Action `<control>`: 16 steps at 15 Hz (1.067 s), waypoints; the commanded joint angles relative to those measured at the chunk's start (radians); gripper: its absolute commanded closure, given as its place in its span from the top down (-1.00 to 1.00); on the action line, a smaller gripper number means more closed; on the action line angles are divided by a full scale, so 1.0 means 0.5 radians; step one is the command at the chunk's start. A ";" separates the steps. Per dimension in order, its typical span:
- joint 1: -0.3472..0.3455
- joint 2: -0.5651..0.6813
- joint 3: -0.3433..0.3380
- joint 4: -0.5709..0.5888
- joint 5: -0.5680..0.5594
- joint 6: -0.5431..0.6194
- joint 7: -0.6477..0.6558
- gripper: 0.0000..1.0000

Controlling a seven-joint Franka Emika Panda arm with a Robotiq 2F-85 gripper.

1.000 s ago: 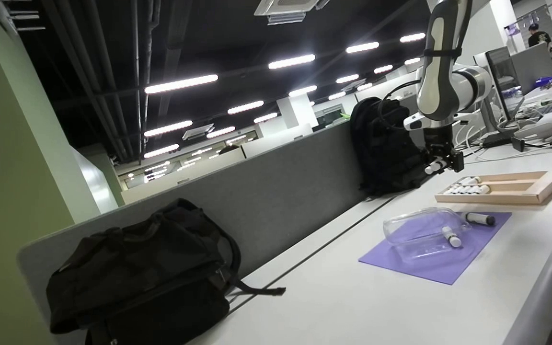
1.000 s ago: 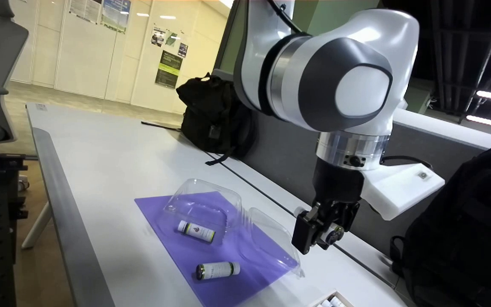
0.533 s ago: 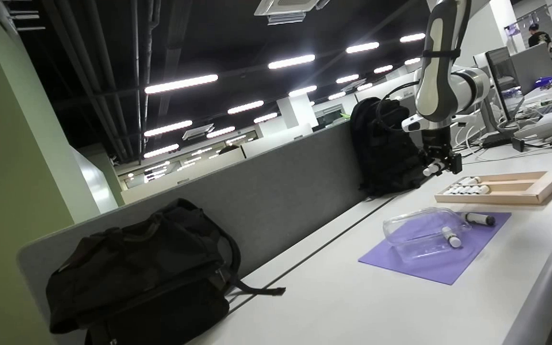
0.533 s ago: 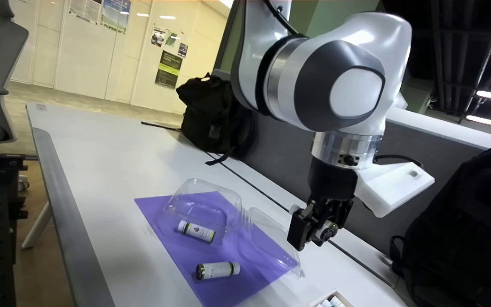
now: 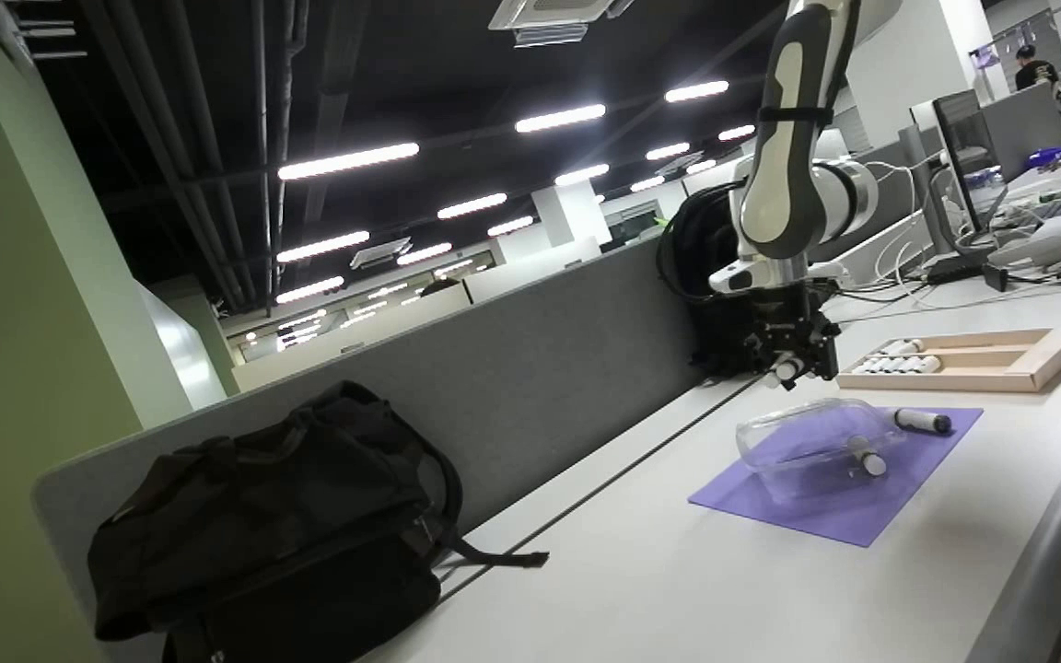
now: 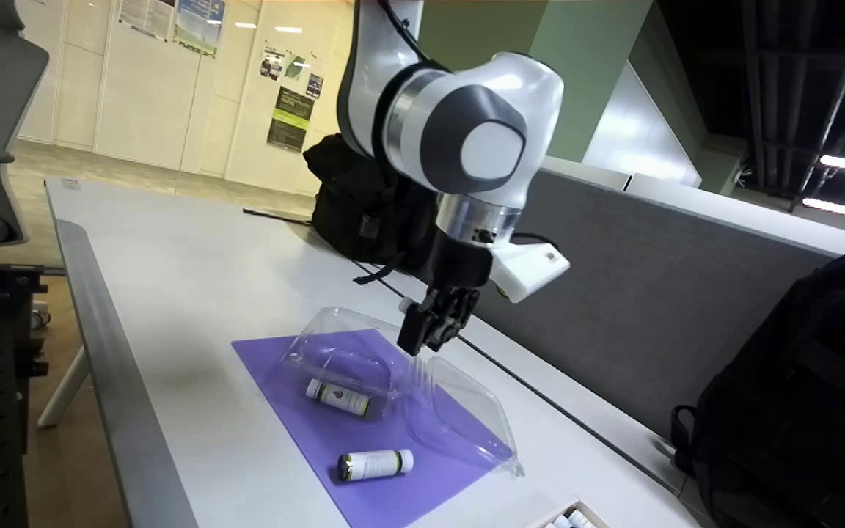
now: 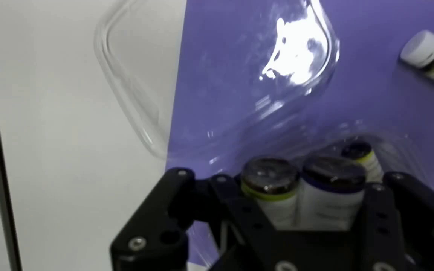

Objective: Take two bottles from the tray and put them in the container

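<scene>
Two bottles [image 7: 332,207] are lying side by side in the gripper [image 7: 301,186], lower center of the wrist view, long axes parallel, dark ends pointing up-frame. The gripper is clamping both, jaws closed. In an exterior view, the opened container [image 6: 349,345] is resting mid-frame on the purple mat [image 6: 422,480]; a third bottle [image 6: 342,398] is occupying its left half. A fourth bottle [image 6: 375,465] is lying outside, dark end pointing left. The arm [image 6: 459,139] is hanging from the upper edge, gripper directed downward.
</scene>
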 commanded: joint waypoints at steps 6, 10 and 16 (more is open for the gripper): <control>0.556 -0.035 -0.224 -0.090 0.032 -0.077 -0.110 -0.49; 0.556 -0.123 -0.193 -0.127 0.098 -0.071 -0.214 0.06; 0.553 -0.287 -0.184 -0.138 0.318 -0.078 -0.423 0.89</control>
